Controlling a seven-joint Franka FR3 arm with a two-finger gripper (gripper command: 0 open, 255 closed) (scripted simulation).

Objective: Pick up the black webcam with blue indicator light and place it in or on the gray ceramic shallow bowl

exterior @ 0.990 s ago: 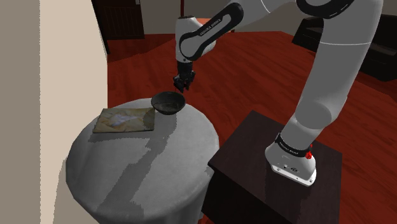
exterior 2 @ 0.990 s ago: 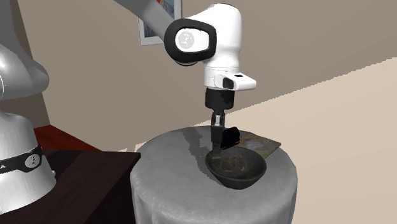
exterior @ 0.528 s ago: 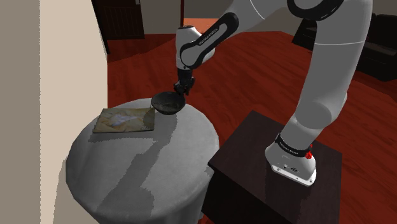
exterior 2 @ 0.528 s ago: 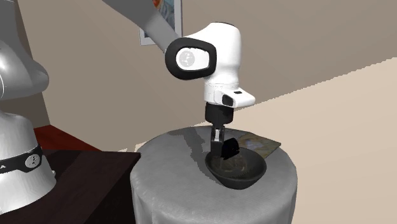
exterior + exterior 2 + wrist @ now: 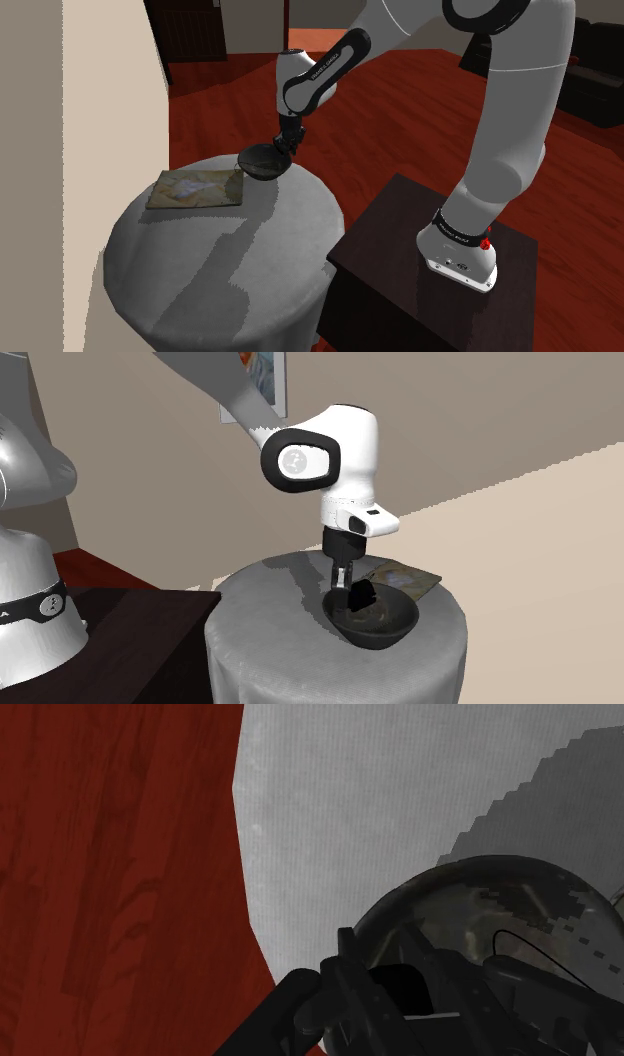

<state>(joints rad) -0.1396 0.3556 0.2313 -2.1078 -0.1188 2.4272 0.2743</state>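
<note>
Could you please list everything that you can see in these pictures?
table: one, round, grey cover, beside the stand
bowl: one, dark grey, on the table, near its edge
webcam: one, black, low over the bowl's hollow
mat: one, olive with a pale patch, on the table beside the bowl
stand: one, dark brown box, on the floor
floor: red-brown wood
picture: one, on the beige wall
arm: one, white with dark joints, on the stand
gripper: one, black, shut on the webcam

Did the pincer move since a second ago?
Yes. In the second exterior view the pincer, holding the black webcam, has come down closer to the dark bowl.
</note>
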